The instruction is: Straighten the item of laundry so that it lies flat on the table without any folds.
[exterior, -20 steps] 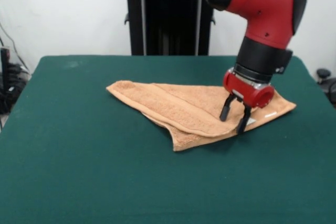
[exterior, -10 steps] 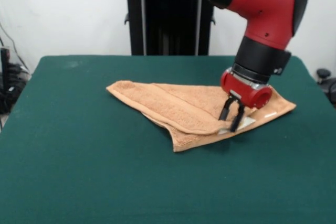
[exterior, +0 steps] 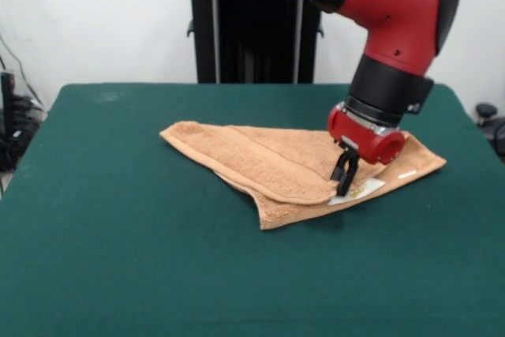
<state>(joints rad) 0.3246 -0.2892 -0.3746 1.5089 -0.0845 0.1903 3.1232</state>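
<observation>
Since a second ago, my red and black arm has shifted slightly towards the towel's folded flap and its black-fingered gripper (exterior: 342, 181), then spread wide, has closed until the fingers stand nearly together. I start with the large dark green felt-topped table (exterior: 118, 234), which carries the tan terry hand towel (exterior: 260, 159) a little beyond its middle, lying skewed and well clear of every edge. It is still doubled: a thick flap is folded over the lower layer, with a small white label (exterior: 359, 192) showing just beside the fingertips. I judge the gripper is pinched on that flap's edge, though whether cloth is truly caught I cannot tell. So only the grasp looks done; unfolding and flattening remain.
</observation>
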